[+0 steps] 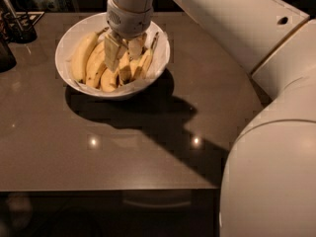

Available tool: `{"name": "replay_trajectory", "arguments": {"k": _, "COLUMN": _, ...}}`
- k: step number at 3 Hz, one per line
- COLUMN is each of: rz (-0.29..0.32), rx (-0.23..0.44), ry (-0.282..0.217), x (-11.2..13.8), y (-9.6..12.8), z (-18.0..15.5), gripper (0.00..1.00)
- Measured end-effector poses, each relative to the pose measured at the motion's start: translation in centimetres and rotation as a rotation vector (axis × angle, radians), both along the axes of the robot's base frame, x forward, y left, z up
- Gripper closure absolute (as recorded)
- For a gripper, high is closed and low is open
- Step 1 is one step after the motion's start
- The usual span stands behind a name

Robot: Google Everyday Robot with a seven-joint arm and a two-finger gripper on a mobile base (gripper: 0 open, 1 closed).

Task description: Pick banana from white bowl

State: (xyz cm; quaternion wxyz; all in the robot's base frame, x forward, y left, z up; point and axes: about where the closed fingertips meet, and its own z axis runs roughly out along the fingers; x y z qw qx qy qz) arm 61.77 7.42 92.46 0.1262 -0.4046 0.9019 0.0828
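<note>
Arm (232, 28): white and bulky; comes in from the picture's right, fills the lower right corner, and reaches across the top to end above the bowl
Table (59, 147): brown and glossy; its front edge runs across the lower part of the view; darkness below it
Shadow (163, 117): cast by arm and bowl; spreads on the table from under the bowl toward the lower right
Bowl (69, 38): white, wide and round; stands on the far left part of the table, its far rim hidden behind the wrist
Other bananas (83, 56): plump, yellow, with brown spots; lie side by side across the left and middle of the bowl, ends toward the near rim
Banana (144, 64): slim, nearly straight; leans along the bowl's right inner wall; dark stem points up toward the far right rim; just right of the gripper; whether they touch is unclear
Gripper (124, 51): points straight down over the bowl, under the grey wrist cuff; fingers (112, 52) pale, spread apart, tips just above the bananas; nothing seen pinched between them
Dark items (19, 26): at the table's far left corner, well apart from the bowl; too dim to name
Glints (196, 141): two small bright spots on the table in front of the bowl
</note>
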Motion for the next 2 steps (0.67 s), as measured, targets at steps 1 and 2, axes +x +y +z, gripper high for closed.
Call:
{"name": "replay_trajectory", "arguments": {"k": 1, "rz": -0.016, "rx": -0.022, "ry": 0.016, "x": 1.2, "y": -0.5, "z": -0.8, "gripper": 0.37}}
{"name": "replay_trajectory", "arguments": {"k": 2, "rz": -0.031, "rx": -0.041, "ry": 0.033, "x": 2.5, "y": -1.0, "z": -2.0, "gripper": 0.35}}
